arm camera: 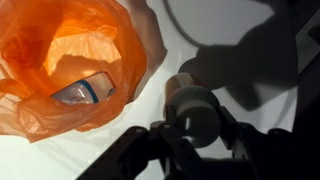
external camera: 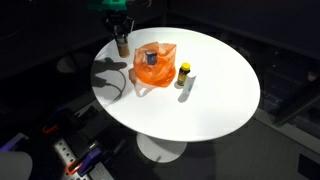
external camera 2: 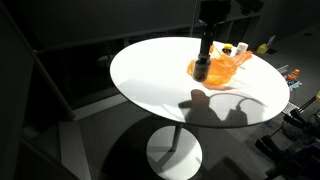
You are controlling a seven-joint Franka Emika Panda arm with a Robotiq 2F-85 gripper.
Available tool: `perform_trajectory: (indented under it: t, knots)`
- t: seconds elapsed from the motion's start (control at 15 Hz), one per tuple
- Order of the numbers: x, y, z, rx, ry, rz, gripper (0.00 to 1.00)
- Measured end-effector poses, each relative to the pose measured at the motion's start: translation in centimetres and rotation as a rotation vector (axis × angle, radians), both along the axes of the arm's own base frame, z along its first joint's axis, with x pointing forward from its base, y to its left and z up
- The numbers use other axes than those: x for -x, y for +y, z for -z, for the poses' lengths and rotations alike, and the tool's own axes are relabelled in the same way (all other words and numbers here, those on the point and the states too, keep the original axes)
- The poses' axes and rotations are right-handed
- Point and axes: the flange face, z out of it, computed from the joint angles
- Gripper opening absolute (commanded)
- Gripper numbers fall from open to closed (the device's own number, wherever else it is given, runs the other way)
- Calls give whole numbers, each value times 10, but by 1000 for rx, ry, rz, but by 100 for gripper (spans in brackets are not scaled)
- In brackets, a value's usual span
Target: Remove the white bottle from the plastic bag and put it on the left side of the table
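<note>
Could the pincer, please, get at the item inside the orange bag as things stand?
Probably not yet: the pincer seems shut on a bottle, so it is occupied. Otherwise the orange bag gapes open beside it, with the blue-labelled item inside uncovered.

On the round white table (external camera: 215, 110) I see the crumpled orange plastic bag (external camera: 153, 72) near the middle, with a small blue-labelled object (arm camera: 85, 93) lying inside it. The white cylindrical bottle (external camera: 122, 50) is outside the bag, just beside it toward the table's edge, clasped by the black gripper (external camera: 122, 44) above. A small yellow-capped bottle (external camera: 184, 74) stands just beside the bag's opposite side.
</note>
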Motion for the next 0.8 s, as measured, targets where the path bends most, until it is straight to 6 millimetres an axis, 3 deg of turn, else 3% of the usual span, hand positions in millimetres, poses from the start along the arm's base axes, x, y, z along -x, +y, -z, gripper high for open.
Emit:
perform_trajectory:
  t: [0.6, 0.67, 0.8]
  knots:
    - [-14, 8, 36, -48, -55, -52, 19]
    - [-15, 9, 38, -52, -61, -56, 68]
    - [-16, 10, 40, -64, -73, -56, 77]
